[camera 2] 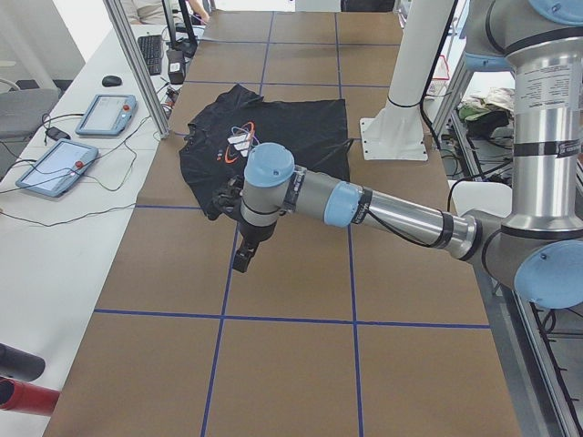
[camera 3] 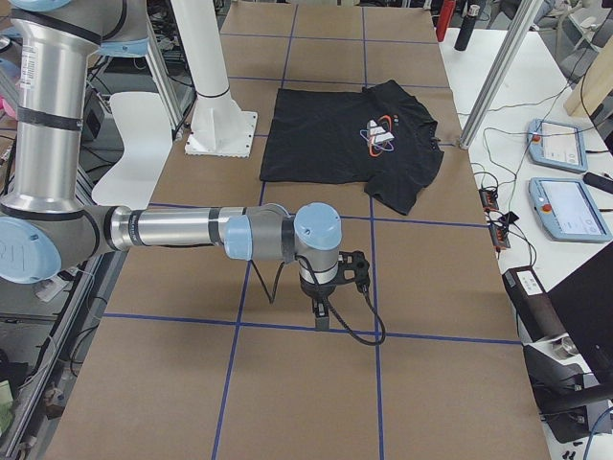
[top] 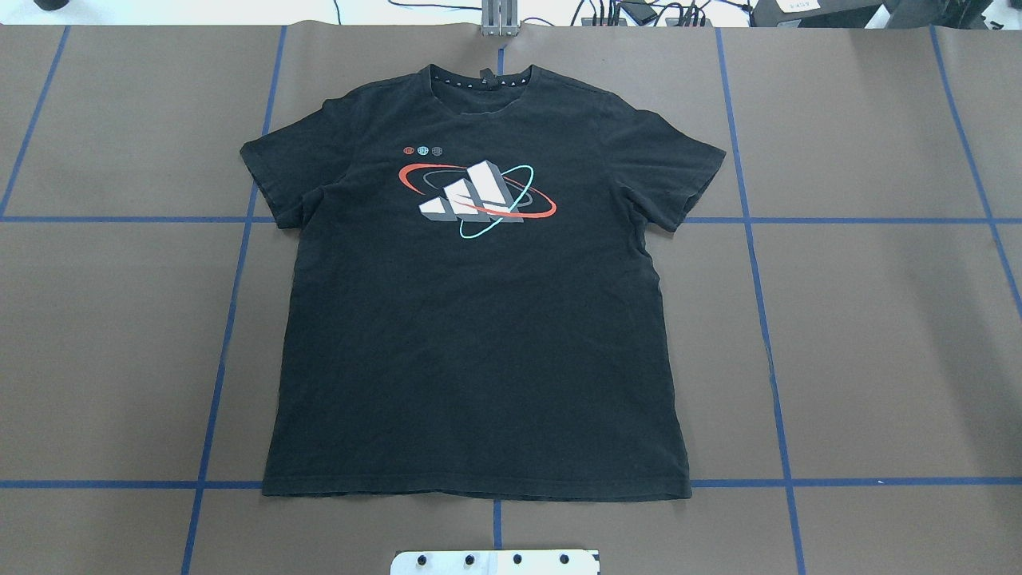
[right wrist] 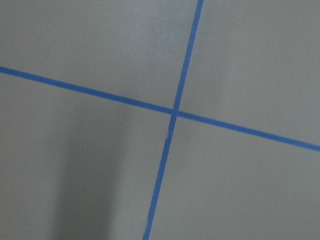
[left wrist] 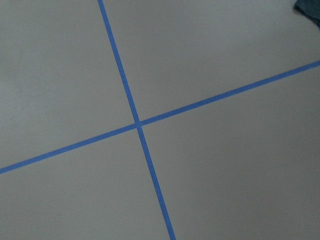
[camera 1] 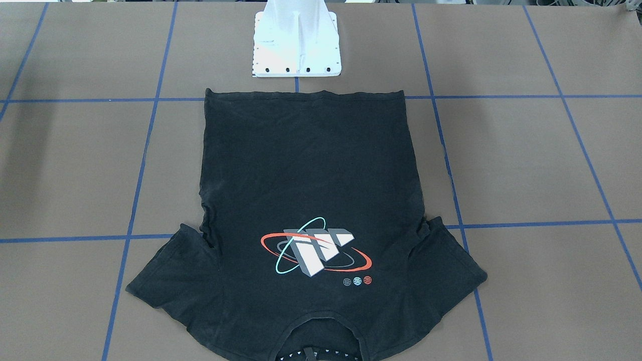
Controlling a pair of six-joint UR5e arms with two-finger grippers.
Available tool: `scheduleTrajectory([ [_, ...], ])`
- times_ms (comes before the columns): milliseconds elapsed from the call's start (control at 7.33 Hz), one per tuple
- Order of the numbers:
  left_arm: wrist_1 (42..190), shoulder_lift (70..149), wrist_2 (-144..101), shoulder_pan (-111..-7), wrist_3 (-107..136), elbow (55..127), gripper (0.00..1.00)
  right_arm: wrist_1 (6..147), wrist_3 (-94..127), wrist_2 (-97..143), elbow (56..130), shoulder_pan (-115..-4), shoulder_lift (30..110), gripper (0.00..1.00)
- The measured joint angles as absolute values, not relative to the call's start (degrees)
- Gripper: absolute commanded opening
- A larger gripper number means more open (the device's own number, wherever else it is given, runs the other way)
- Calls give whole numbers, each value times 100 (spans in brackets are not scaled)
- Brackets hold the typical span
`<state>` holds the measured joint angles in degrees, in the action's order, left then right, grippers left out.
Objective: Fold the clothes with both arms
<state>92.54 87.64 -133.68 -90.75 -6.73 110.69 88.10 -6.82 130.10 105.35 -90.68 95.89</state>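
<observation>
black t-shirt flat, logo up, left claw and right claw over table, cannot tell if spread

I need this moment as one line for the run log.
T-shirt: flat, unfolded, logo up | left end effector: over table, off T-shirt, state unclear | right end effector: over table, off T-shirt, state unclear

No lettering is legible on the T-shirt.
</observation>
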Motion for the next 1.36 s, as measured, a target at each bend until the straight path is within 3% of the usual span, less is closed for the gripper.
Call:
scheduleTrajectory([
  [682,11555,9293,-13403,-9050,-327,10316,100,8588,-44,13315,10178,-8536,8582,100],
  [1364,12317,9277,-13413,-8762,147,10235,100,8154,2351,13081,9421,-7048,7118,100],
])
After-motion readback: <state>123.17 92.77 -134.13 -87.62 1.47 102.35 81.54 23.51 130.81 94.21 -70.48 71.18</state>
